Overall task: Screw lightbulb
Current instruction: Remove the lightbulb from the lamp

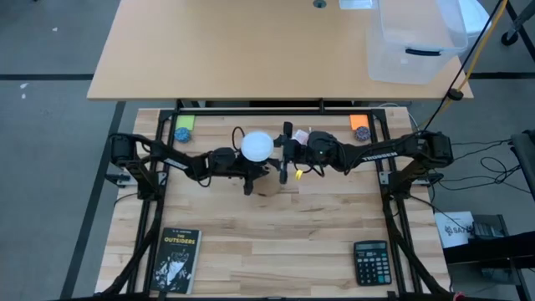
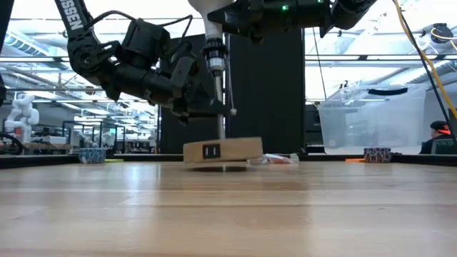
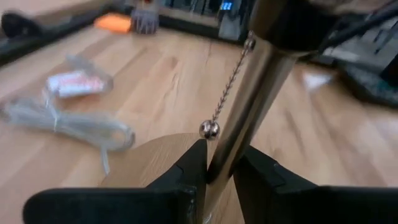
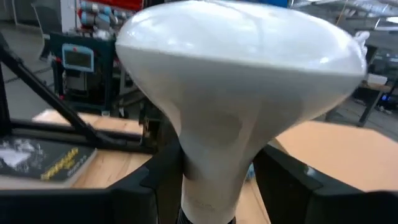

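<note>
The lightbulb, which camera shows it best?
The right wrist view: the lightbulb fills the picture, its neck between the right gripper jaws. The high view shows only its round white top; the low view cuts it off; the left wrist view misses it.

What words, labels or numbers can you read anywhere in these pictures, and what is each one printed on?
"OUTSIDERS": cover of the dark paperback book on the wooden table's near left corner; a smaller line above it is too small to read.
"TROSSEN": white lettering along the right black robot arm.
"SSEN": cut-off lettering on the arm in the low view.
Black calculator: key markings too small to read.
Yellowish title on the book in the right wrist view: blurred.
</note>
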`<act>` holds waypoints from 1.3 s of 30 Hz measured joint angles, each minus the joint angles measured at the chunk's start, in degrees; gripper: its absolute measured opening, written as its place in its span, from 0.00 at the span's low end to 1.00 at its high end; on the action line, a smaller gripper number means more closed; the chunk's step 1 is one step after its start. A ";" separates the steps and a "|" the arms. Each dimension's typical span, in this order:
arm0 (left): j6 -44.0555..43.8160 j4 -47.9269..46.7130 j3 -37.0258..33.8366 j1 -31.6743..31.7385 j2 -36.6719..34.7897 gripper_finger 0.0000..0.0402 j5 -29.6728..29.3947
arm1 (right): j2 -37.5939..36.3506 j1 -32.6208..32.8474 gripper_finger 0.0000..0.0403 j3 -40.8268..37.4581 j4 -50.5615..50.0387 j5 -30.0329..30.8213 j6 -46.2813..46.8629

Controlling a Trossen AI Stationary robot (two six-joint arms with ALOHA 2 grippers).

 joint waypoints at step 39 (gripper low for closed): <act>8.96 17.28 0.17 -4.77 -0.79 0.46 -11.29 | 0.13 -0.62 0.43 -0.18 -2.23 -0.54 -0.79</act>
